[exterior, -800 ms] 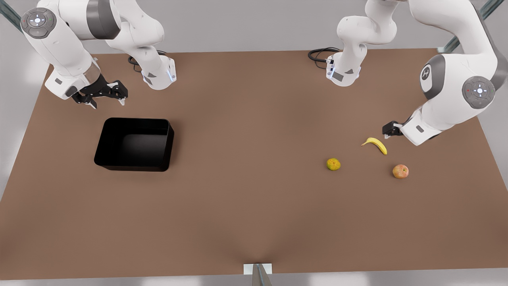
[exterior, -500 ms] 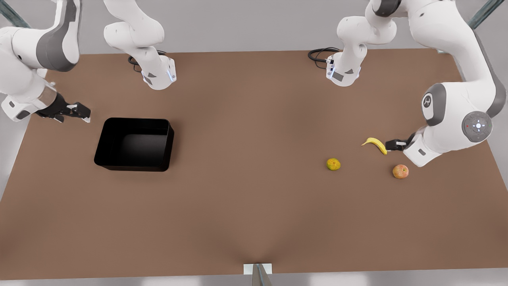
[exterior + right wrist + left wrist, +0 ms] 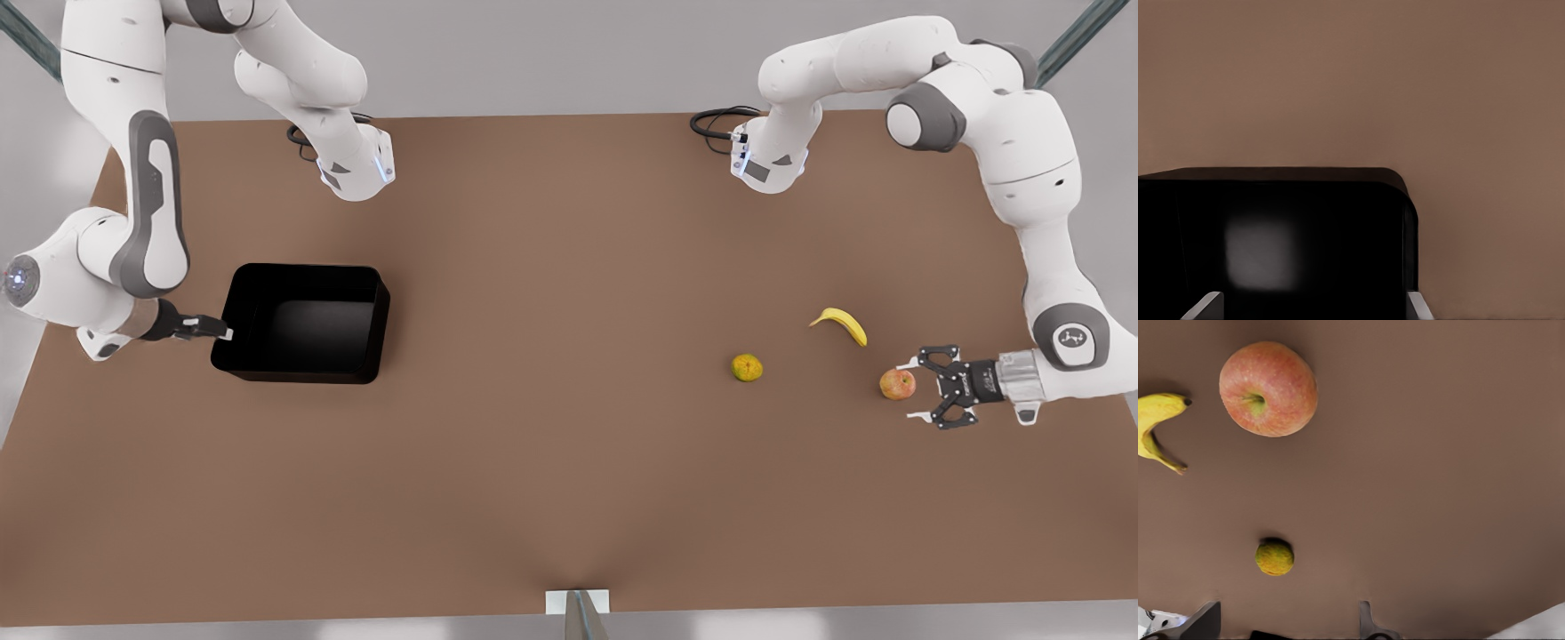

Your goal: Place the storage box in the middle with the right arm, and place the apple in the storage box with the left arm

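Note:
The glossy black storage box [image 3: 372, 322] sits on the table at the front view's left. My right gripper [image 3: 216, 332] is low at the box's outer wall, on the front view's left side. In the right wrist view the box [image 3: 1271, 200] lies just ahead of that gripper [image 3: 1311, 310], and its two fingertips stand wide open. The red-and-yellow apple [image 3: 897, 384] rests on the table at the front view's right. My left gripper [image 3: 916, 391] is open just beside it, with the fingertips level with the apple's edge. In the left wrist view the apple [image 3: 1268, 389] lies ahead of the left gripper [image 3: 1286, 628].
A yellow banana [image 3: 841, 324] [image 3: 1155, 420] lies just behind the apple. A bumpy yellow-green fruit [image 3: 747, 367] [image 3: 1275, 557] sits farther toward the table's middle. Both arm bases [image 3: 356, 169] stand at the table's far edge. The brown table [image 3: 569, 356] spreads wide between box and fruits.
Both arms have swung down toward the table. The left gripper went from beside the banana to beside the apple. The right gripper moved forward to the box's outer wall.

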Robot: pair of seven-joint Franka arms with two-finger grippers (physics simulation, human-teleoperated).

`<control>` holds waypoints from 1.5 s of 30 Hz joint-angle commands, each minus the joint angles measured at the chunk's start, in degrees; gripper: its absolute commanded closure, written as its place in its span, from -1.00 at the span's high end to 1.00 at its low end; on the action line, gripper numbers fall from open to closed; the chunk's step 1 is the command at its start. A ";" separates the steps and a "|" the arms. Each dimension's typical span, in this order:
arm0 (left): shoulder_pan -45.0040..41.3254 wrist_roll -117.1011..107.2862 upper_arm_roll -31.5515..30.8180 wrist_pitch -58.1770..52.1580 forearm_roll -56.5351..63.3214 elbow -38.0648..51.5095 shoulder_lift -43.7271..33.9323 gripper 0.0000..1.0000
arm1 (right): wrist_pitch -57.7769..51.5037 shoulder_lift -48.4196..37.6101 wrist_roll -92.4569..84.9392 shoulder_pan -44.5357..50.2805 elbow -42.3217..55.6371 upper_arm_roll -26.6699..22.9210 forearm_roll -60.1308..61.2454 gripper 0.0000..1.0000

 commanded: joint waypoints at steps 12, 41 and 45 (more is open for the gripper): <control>4.00 14.33 0.79 -10.89 -17.03 -2.48 6.78 1.00 | 11.14 0.96 -7.09 -6.08 -11.88 -0.54 0.56 1.00; 6.73 20.84 0.52 -1.40 -8.95 -2.04 11.97 1.00 | 13.95 7.55 -5.95 -5.02 -10.47 0.25 -1.29 -0.57; 6.73 20.75 0.61 -1.40 -7.80 -2.13 11.88 1.00 | 9.73 7.20 -5.59 -5.02 -7.75 2.27 -1.29 -0.57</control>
